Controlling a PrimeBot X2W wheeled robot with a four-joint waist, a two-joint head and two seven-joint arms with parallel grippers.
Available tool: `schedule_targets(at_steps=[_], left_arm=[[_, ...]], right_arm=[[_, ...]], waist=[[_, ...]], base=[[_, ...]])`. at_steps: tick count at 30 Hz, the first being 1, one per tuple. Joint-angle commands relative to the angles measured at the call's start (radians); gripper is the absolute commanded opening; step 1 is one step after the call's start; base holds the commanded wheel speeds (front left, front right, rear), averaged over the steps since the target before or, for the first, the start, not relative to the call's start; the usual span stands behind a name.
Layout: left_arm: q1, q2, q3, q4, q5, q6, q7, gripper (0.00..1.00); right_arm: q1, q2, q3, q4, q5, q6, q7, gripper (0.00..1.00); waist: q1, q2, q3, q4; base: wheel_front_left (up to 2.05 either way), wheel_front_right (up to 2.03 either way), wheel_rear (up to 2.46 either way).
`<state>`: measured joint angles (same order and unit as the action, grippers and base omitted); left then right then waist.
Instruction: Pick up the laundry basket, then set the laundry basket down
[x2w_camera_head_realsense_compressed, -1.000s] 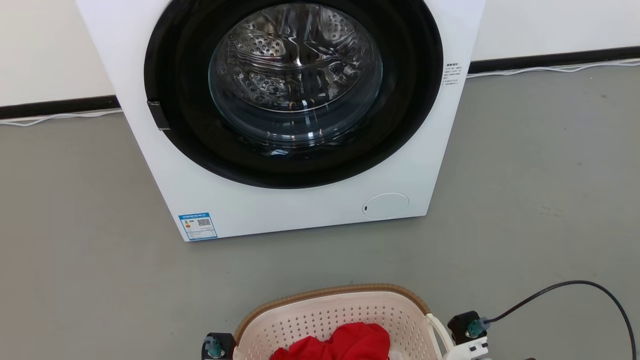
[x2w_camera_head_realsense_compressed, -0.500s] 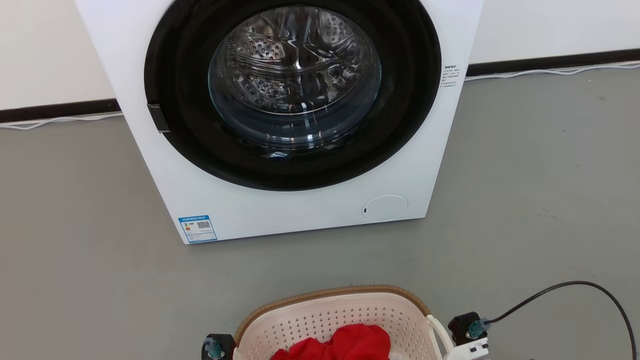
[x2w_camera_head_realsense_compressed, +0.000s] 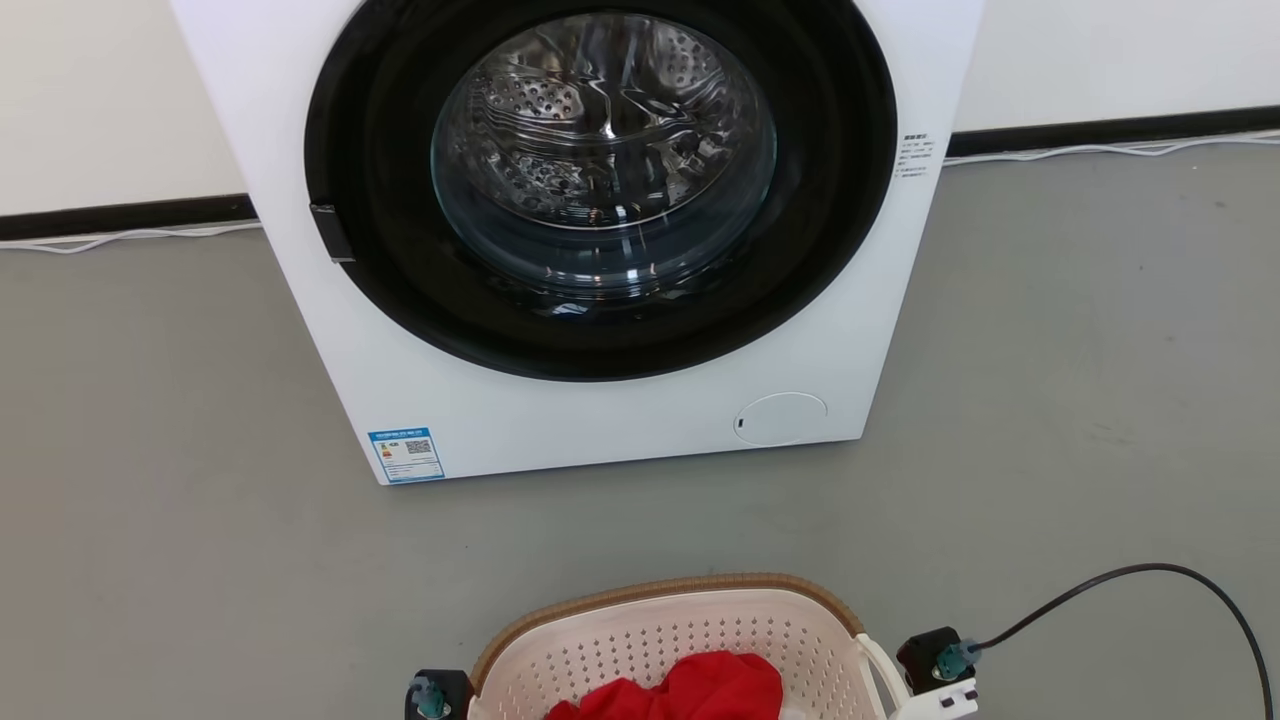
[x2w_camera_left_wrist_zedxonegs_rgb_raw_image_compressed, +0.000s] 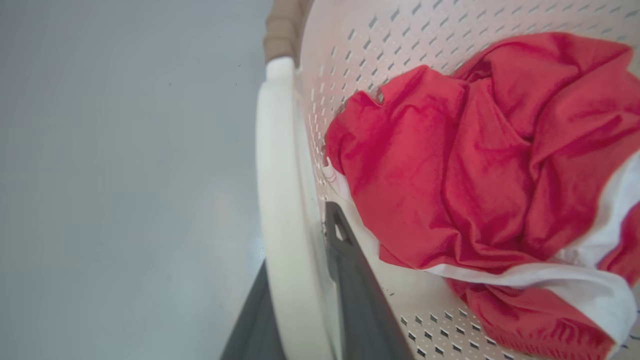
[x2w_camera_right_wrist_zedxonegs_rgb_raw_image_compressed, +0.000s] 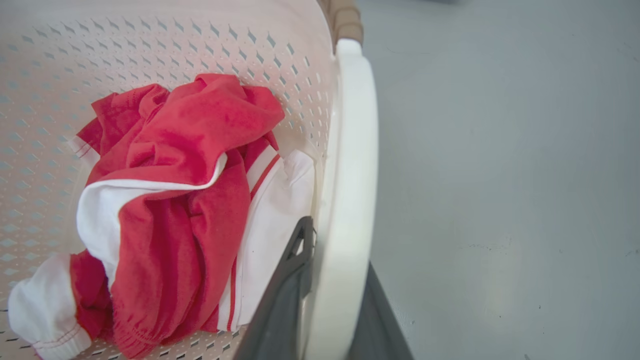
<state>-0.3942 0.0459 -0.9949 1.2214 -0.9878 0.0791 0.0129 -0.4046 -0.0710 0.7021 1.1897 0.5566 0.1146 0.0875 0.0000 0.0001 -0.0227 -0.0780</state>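
left claw (x2w_camera_left_wrist_zedxonegs_rgb_raw_image_compressed: 297, 245) clamps laundry basket (x2w_camera_head_realsense_compressed: 650, 630) handle (x2w_camera_left_wrist_zedxonegs_rgb_raw_image_compressed: 280, 175) | right claw (x2w_camera_right_wrist_zedxonegs_rgb_raw_image_compressed: 337, 247) clamps opposite handle (x2w_camera_right_wrist_zedxonegs_rgb_raw_image_compressed: 352, 150)

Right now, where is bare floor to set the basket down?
Bare floor runs between the washer and the basket, and widely left of both. Right side is open too, but a black cable loops beside the basket.

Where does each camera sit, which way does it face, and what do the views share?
Head view: on the head, facing forward and down at the washing machine and laundry basket; dark wrist fittings flank the basket.
Left wrist view: on that wrist, looking along the left gripper, fingers straddling the basket's white handle.
Right wrist view: same on the right gripper and the opposite handle.
Shared: all three show the red clothing in the basket.
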Motion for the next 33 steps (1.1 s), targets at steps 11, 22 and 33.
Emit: schedule_targets(at_steps=[11,22,33], left_arm=[[-0.031,0.004,-0.008,-0.02,-0.021,0.002,-0.022,0.0],[-0.035,0.004,-0.026,-0.013,-0.04,0.0,-0.027,0.0],[-0.051,0.004,-0.042,-0.007,-0.056,-0.002,-0.034,0.0]], right_arm=[[-0.01,0.021,0.033,-0.02,0.017,0.016,-0.011,0.0],[-0.014,0.021,0.041,-0.016,0.024,0.016,-0.012,0.0],[-0.026,0.021,0.043,-0.013,0.025,0.016,-0.022,0.0]], waist=[[0.0,-0.0001,-0.005,0.015],[0.0,-0.0001,-0.001,0.015],[0.0,-0.0001,0.02,0.02]], base=[[0.0,0.0,0.0],[0.0,0.0,0.0],[0.0,0.0,0.0]])
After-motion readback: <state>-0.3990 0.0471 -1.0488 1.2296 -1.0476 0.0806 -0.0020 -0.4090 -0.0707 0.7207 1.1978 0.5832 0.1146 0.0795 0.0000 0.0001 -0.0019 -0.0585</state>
